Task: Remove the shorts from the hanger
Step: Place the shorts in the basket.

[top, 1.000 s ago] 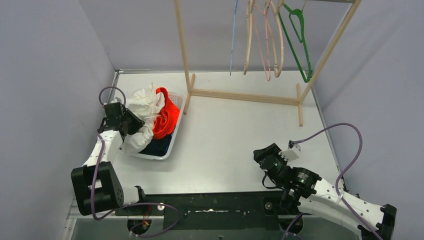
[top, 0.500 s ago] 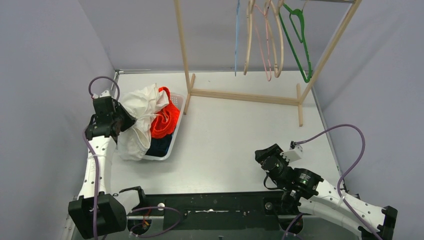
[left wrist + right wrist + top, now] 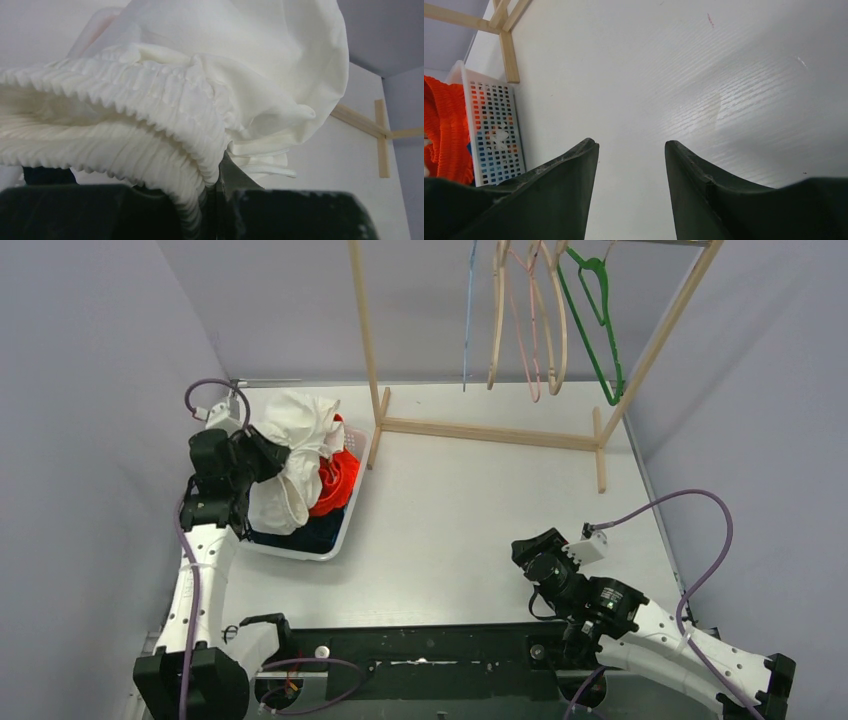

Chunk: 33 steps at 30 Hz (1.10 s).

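My left gripper [image 3: 268,452] is shut on the white shorts [image 3: 300,445] and holds them lifted above the white basket [image 3: 345,525]; their ribbed waistband [image 3: 150,125] fills the left wrist view. Bright orange shorts [image 3: 335,480] and dark navy shorts [image 3: 315,533] lie in the basket below. The orange shorts also show in the right wrist view [image 3: 444,130]. The camouflage and teal pairs are hidden. My right gripper [image 3: 631,145] is open and empty, low over the table at the front right [image 3: 522,545]. Several bare hangers [image 3: 530,320] hang on the wooden rack.
The wooden rack [image 3: 480,430] stands at the back, its left foot beside the basket. A green hanger [image 3: 595,330] hangs at the right end and a blue one [image 3: 466,315] at the left. Grey walls close both sides.
My left arm has risen almost straight up, lifting the white shorts above the basket's left side. The right arm has barely moved.
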Tool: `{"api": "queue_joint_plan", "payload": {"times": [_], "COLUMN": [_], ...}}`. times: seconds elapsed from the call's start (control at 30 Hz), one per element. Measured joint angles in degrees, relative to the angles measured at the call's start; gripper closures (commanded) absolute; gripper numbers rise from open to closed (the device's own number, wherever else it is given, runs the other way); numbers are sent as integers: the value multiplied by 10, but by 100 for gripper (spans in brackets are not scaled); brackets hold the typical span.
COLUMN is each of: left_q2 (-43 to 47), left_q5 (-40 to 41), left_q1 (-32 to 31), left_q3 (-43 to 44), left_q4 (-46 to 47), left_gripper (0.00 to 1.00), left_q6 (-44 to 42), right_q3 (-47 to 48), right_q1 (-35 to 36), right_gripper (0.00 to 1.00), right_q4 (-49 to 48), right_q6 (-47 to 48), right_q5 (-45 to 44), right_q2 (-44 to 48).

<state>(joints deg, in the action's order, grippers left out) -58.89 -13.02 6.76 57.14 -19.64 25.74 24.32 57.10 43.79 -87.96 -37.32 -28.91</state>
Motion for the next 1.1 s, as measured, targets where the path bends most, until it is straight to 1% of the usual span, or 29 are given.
{"api": "queue_joint_plan", "payload": {"times": [0.1, 0.17, 0.2, 0.23, 0.3, 0.33, 0.43, 0.5, 0.6, 0.67, 0.87, 1.03, 1.1], "left_q2": [-7, -21, -28, -32, -28, -23, -7, 2, 14, 23, 48, 48, 39], "left_q5": [-9, -11, -15, -20, -24, -21, 6, 28, 64, 85, 130, 154, 154], "left_q1": [-1, 3, 7, 11, 16, 17, 16, 17, 17, 17, 17, 16, 16], "left_q3": [-100, -166, -191, -207, -213, -212, -191, -168, -122, -88, -6, 54, 80], "left_q4": [60, 80, 86, 93, 99, 100, 59, 25, -28, -58, -110, -135, -136], "left_gripper": [99, 93, 88, 81, 64, 61, 53, 46, 40, 37, 34, 34, 31], "left_q6": [17, 37, 49, 60, 76, 79, 86, 82, 76, 71, 51, 25, 20], "right_q3": [0, 0, 0, -1, -4, -5, -7, -7, -7, -6, -4, -2, -2], "right_q1": [0, 0, 0, 0, 0, 0, 0, 0, 0, 0, 0, 0, 0], "right_gripper": [47, 47, 47, 47, 47, 47, 47, 47, 47, 47, 47, 47, 47], "right_q4": [2, 7, 10, 11, 15, 18, 32, 38, 50, 61, 86, 96, 98], "right_q6": [-2, -5, -9, -10, -13, -14, -17, -19, -21, -22, -26, -33, -34], "right_q5": [0, 0, 0, 0, 0, 0, -2, -4, -9, -12, -19, -23, -23], "right_q2": [0, 2, 6, 9, 18, 22, 32, 36, 40, 40, 45, 48, 51]}}
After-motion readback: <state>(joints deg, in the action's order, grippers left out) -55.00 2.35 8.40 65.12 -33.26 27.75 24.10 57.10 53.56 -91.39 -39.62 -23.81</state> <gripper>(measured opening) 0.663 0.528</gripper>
